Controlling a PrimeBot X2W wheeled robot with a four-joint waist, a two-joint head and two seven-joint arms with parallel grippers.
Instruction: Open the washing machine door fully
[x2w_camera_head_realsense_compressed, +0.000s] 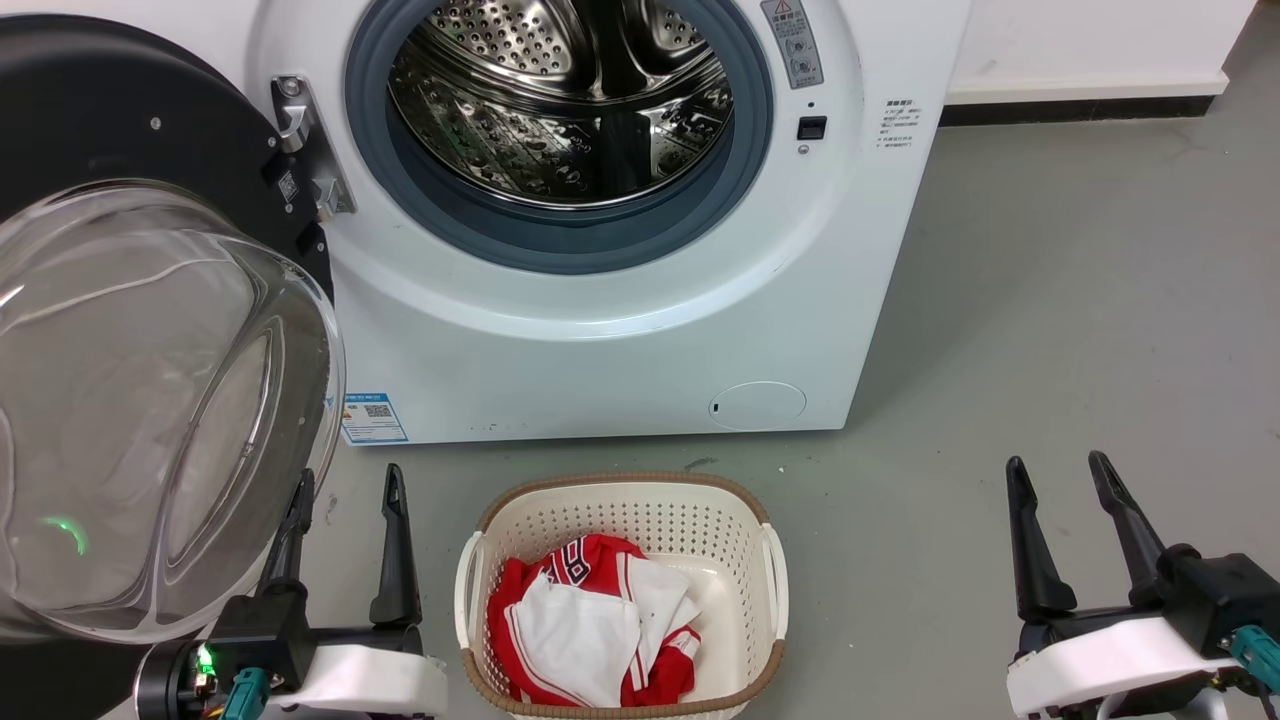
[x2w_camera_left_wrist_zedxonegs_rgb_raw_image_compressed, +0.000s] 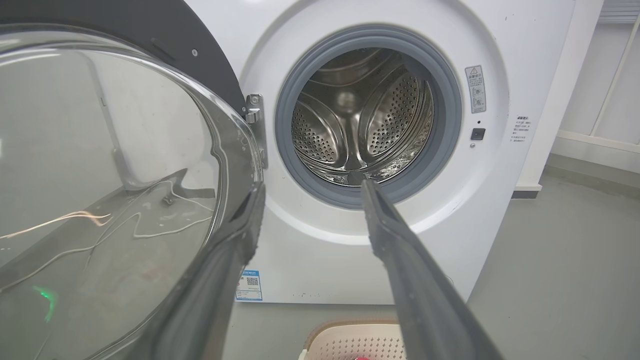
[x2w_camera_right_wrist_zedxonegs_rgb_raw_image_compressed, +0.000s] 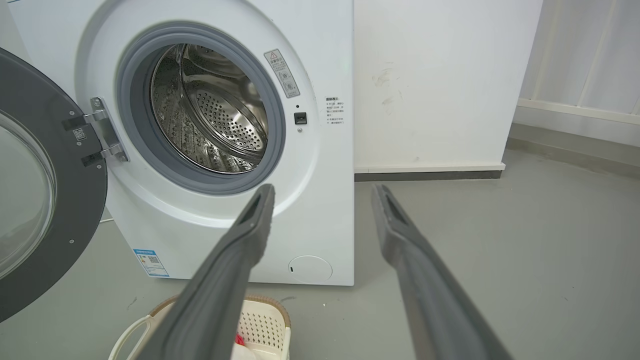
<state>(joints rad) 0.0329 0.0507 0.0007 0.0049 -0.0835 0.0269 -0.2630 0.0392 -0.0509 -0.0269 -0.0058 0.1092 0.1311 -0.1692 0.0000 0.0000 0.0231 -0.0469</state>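
The washing machine (x2w_camera_head_realsense_compressed: 600, 340) stands white and boxy with its steel drum (x2w_camera_head_realsense_compressed: 560, 110) exposed. The washing machine door (x2w_camera_head_realsense_compressed: 100, 110) is swung out to the left on its hinge (x2w_camera_head_realsense_compressed: 300, 150), its clear glass bowl (x2w_camera_head_realsense_compressed: 150, 400) bulging toward me. My left gripper (x2w_camera_head_realsense_compressed: 349, 480) is open at the lower left, beside the bowl's right edge, holding nothing. In the left wrist view the door (x2w_camera_left_wrist_zedxonegs_rgb_raw_image_compressed: 100, 175) lies left of that gripper (x2w_camera_left_wrist_zedxonegs_rgb_raw_image_compressed: 312, 189); one finger (x2w_camera_left_wrist_zedxonegs_rgb_raw_image_compressed: 250, 225) overlaps the bowl's rim, contact unclear. My right gripper (x2w_camera_head_realsense_compressed: 1057, 465) is open over bare floor, away from the machine (x2w_camera_right_wrist_zedxonegs_rgb_raw_image_compressed: 310, 165) and door (x2w_camera_right_wrist_zedxonegs_rgb_raw_image_compressed: 75, 210).
A cream perforated basket (x2w_camera_head_realsense_compressed: 620, 485) with red and white clothes (x2w_camera_head_realsense_compressed: 590, 620) sits on the floor in front of the machine, between my grippers. Grey floor (x2w_camera_head_realsense_compressed: 1080, 300) stretches to the right. A white wall with a dark baseboard (x2w_camera_head_realsense_compressed: 1080, 108) stands behind.
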